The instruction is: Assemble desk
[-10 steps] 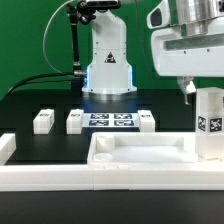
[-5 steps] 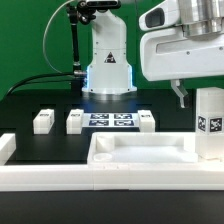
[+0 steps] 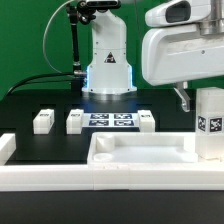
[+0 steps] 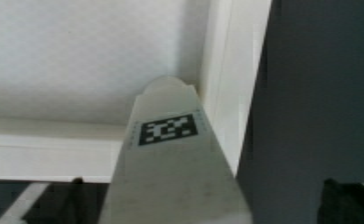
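The desk's white tabletop panel (image 3: 140, 152) lies rim up on the black table. One leg post (image 3: 210, 122) stands upright in its corner at the exterior view's right, showing a square tag. My gripper (image 3: 196, 100) hangs open around the post's top, and one finger (image 3: 182, 98) stands apart from the post's side. In the wrist view the post (image 4: 175, 150) rises between the two dark fingertips (image 4: 72, 196), with a gap on each side and the tabletop panel (image 4: 72, 60) beneath. Three more leg posts (image 3: 42, 121) (image 3: 75, 121) (image 3: 146, 121) lie at the back.
The marker board (image 3: 110, 120) lies flat between the loose posts, in front of the robot base (image 3: 108, 60). A long white barrier wall (image 3: 50, 178) runs along the front, with a raised end at the exterior view's left. A black cable trails at the back left.
The gripper has opened a little wider. The upright post stays standing in the tabletop corner.
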Tool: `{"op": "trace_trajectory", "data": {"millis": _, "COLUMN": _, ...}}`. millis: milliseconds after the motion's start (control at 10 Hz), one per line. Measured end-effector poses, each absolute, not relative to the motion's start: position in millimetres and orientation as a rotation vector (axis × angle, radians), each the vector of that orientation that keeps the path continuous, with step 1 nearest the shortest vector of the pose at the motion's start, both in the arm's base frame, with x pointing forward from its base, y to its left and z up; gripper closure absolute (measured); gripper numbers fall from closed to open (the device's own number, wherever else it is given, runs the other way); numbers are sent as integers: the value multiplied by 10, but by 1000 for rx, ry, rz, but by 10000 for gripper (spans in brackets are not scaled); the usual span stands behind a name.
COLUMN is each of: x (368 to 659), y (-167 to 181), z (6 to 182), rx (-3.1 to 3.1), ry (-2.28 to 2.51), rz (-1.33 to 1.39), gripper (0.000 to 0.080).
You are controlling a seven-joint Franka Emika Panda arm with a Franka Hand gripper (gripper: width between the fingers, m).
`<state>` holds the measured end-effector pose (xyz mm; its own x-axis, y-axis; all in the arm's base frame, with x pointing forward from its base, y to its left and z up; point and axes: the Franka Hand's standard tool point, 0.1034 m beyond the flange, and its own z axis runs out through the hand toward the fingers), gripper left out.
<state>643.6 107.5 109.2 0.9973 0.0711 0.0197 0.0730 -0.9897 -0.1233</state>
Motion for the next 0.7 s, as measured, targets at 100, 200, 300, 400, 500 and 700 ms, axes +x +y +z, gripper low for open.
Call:
{"op": "trace_trajectory", "data": {"millis": 100, "x": 6435, "y": 1074, "z": 1091, "rx": -3016, "ry": -57, "rz": -20, "gripper": 274}}
{"op": "trace_trajectory", "data": {"millis": 200, "x": 6435, "y": 1072, "z": 1089, "rx": -3017, "ry": -56, "rz": -19, "gripper": 409}}
{"op": "trace_trajectory", "data": {"millis": 300, "x": 6435, "y": 1062, "z": 1086, "rx": -3016, "ry": 93, "rz": -10, "gripper": 409}}
{"op": "trace_trajectory", "data": {"millis": 400, "x": 6437, "y": 1041, "z": 1080, "rx": -3011, "ry": 221, "rz": -1, "gripper": 503}}
{"op": "trace_trajectory", "data": {"millis": 500, "x": 6437, "y": 1041, "z": 1080, "rx": -3001, "ry": 329, "rz": 5, "gripper": 503}}
{"op": "trace_trajectory", "data": {"millis": 700, "x": 6443, "y": 1061, "z": 1078, "rx": -2935, "ry": 725, "rz": 18, "gripper": 503}}
